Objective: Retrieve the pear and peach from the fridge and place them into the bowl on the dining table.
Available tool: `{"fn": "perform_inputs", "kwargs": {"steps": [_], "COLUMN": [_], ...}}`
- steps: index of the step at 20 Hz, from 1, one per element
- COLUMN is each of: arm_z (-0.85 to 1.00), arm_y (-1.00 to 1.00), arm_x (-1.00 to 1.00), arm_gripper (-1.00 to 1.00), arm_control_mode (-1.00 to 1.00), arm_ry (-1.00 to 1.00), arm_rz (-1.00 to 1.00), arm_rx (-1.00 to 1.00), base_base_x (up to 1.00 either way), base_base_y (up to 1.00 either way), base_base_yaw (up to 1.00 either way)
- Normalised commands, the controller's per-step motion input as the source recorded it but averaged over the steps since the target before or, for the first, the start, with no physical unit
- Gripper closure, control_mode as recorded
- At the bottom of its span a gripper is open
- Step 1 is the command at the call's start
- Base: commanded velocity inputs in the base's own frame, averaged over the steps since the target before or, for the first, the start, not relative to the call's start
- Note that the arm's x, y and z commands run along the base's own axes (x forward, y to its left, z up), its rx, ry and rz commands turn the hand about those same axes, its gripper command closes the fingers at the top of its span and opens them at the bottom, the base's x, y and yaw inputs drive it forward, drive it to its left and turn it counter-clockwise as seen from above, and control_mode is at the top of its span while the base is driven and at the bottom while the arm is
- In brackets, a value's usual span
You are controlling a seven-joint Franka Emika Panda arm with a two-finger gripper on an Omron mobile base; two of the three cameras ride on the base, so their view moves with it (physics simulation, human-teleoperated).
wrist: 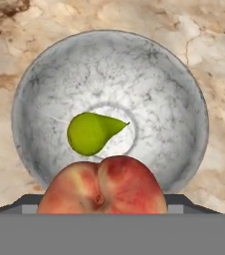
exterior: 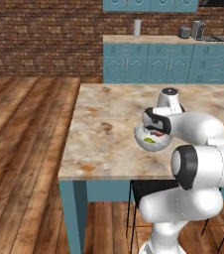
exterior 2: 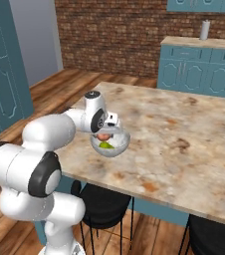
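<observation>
The white bowl (exterior: 138,133) (exterior 2: 120,145) (wrist: 154,74) stands near the front edge of the dining table (exterior: 104,124) (exterior 2: 184,129). The yellow-green pear (exterior: 149,140) (exterior 2: 106,145) (wrist: 88,132) lies at the bowl's bottom. My gripper (exterior: 156,130) (exterior 2: 104,133) (wrist: 102,199) hangs just over the bowl, pointing down, shut on the orange-red peach (exterior: 158,133) (exterior 2: 103,135) (wrist: 102,187). The peach sits above the bowl's near side and hides the fingertips. The fridge is out of view.
Black stools (exterior: 148,191) (exterior 2: 102,204) are tucked under the table's near edge. Teal cabinets with a counter (exterior: 158,64) (exterior 2: 199,69) line the brick back wall, with a paper towel roll (exterior: 137,27) (exterior 2: 204,30) on top. Wooden floor lies left of the table.
</observation>
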Motion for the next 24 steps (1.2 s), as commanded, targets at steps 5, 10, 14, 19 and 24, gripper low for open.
{"fn": "perform_inputs", "kwargs": {"steps": [5,10,14,19,24], "arm_z": [-0.28,-0.31,-0.34,-0.23,-0.04], "arm_y": [-0.06,-0.09,-0.06,0.0,-0.05], "arm_x": [0.24,0.3,0.41,0.46,0.29], "arm_gripper": [1.0,1.0,-1.0,-1.0,-1.0], "arm_control_mode": [-1.0,-1.0,-1.0,-1.0,-1.0], "arm_ry": [0.07,0.03,0.02,0.0,0.0], "arm_rz": [-0.04,-0.03,-0.01,-0.01,-0.02], "arm_rx": [0.0,0.0,0.0,0.0,0.0], "base_base_x": [0.0,0.0,0.0,0.0,0.0], "base_base_y": [0.0,0.0,0.0,0.0,0.0], "base_base_yaw": [0.0,0.0,0.0,0.0,0.0]}}
